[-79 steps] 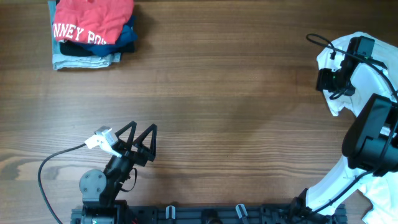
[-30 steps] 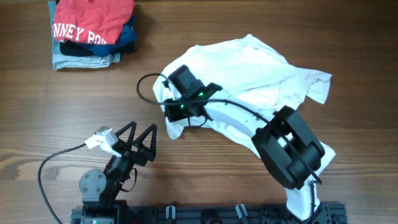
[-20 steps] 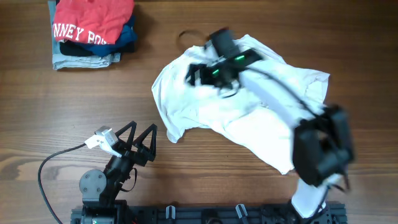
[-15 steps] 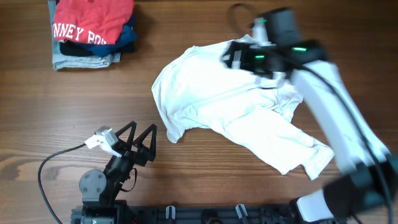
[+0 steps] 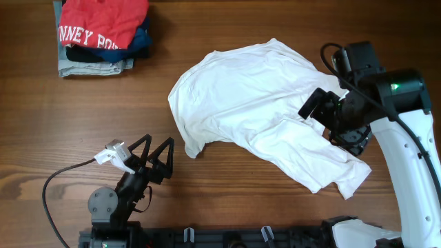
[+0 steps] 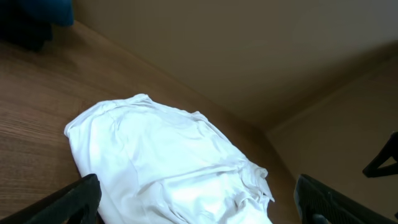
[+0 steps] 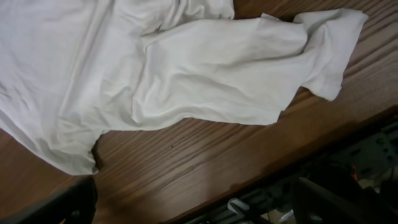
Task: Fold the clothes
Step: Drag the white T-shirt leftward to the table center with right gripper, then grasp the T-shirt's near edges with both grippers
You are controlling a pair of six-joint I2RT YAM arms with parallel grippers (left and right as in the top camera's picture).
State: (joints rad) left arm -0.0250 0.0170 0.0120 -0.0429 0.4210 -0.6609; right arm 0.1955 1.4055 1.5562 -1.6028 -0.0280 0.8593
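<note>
The white T-shirt (image 5: 241,89) lies crumpled and partly spread on the wooden table, from centre to lower right. Its small tag and striped patch do not show. My right gripper (image 5: 325,117) hovers over the shirt's right side, open and holding nothing. In the right wrist view the shirt (image 7: 186,68) lies below the wide-apart fingers (image 7: 199,208). My left gripper (image 5: 156,155) rests open near the front edge, just left of the shirt's lower left corner. In the left wrist view the shirt (image 6: 161,162) lies ahead, between the open fingers (image 6: 199,211).
A stack of folded garments stands at the back left, a red one with white lettering (image 5: 103,24) on top of navy and pale blue ones. A black rail (image 5: 227,238) runs along the table's front edge.
My right arm swept the white shirt in from the far right to the table's middle, let it go and drew back to the right. The left arm has not moved.
</note>
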